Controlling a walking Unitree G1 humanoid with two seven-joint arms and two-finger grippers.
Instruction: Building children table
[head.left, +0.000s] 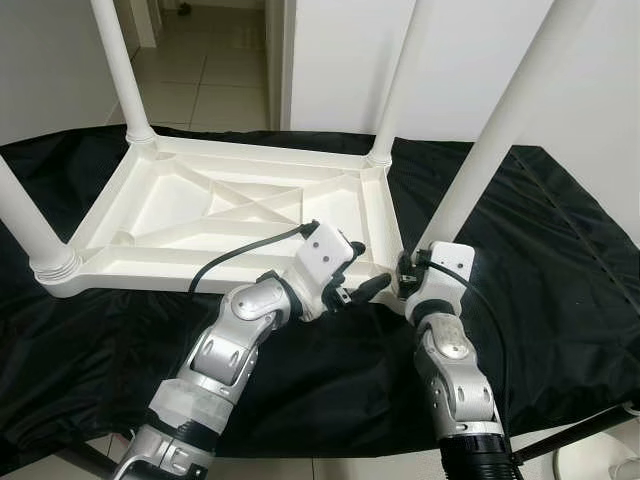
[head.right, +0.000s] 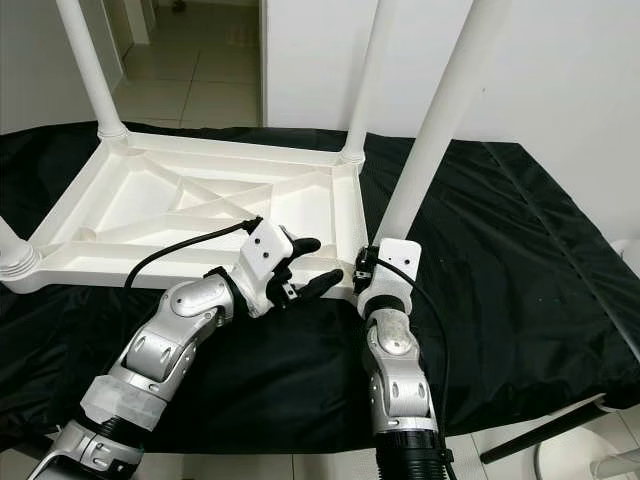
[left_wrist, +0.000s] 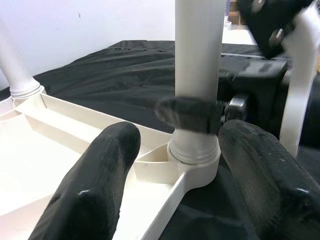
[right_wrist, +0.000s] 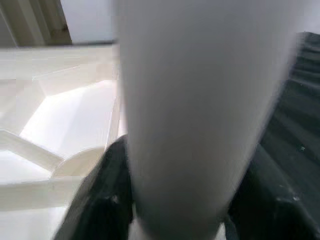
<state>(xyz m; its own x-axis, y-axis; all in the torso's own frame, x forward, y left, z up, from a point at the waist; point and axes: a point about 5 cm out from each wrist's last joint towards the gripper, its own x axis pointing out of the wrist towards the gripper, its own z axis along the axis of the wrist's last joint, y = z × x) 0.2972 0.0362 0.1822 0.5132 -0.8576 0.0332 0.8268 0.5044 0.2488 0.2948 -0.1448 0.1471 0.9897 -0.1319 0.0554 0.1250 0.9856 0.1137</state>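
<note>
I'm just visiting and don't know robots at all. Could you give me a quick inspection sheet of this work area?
Surface: black cloth spread under everything.
Job's things: white plastic table top lying upside down, four white legs standing in its corner sockets; near-right leg is being worked on.
Clutter: nothing seen.
Grippers: right gripper clasps the near-right leg just above its socket; left gripper open, fingers either side of that socket.
Cables: black cable looping from the left wrist.
Surroundings: white wall, tiled floor through a doorway.
</note>
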